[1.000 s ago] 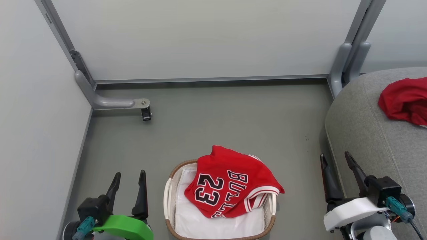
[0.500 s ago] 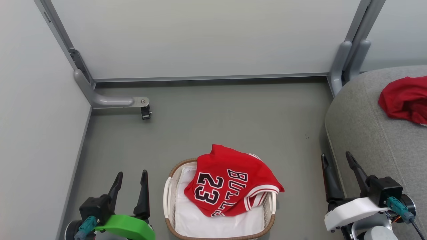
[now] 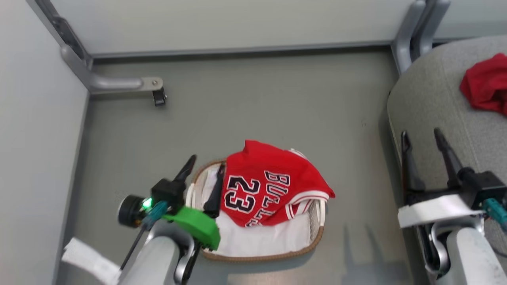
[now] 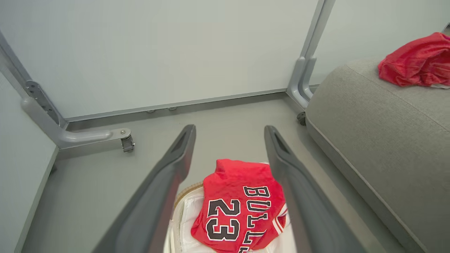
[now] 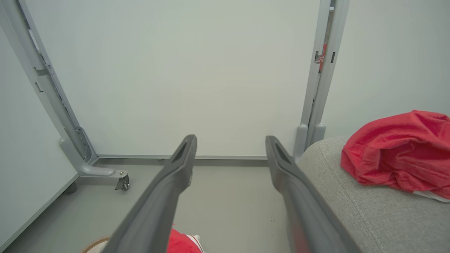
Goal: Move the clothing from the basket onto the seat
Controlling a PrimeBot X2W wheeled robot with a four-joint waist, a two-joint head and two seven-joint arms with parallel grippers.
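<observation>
A red jersey [image 3: 269,182] lettered "BULLS 23" lies heaped in the white basket [image 3: 273,253] with the brown woven rim, spilling over its far and right edges; it also shows between the fingers of my left gripper [image 4: 228,130] as the jersey [image 4: 242,203]. My left gripper [image 3: 206,166] is open and hangs over the basket's left rim, just left of the jersey, not touching it. A second red garment [image 3: 487,83] lies on the grey seat [image 3: 427,103] at the right, also seen as the garment [image 5: 397,154]. My right gripper [image 3: 422,136] is open over the seat's left edge.
A white sheet [image 3: 261,237] lines the basket. Pale partition walls close in the back and left, with a grey metal foot and caster [image 3: 158,95] on the floor at left and a post [image 3: 412,35] by the seat. Grey floor surrounds the basket.
The camera has tilted down, so everything shifted. My left gripper has moved forward and rightward from the lower left to the basket's left rim. The right gripper has risen a little.
</observation>
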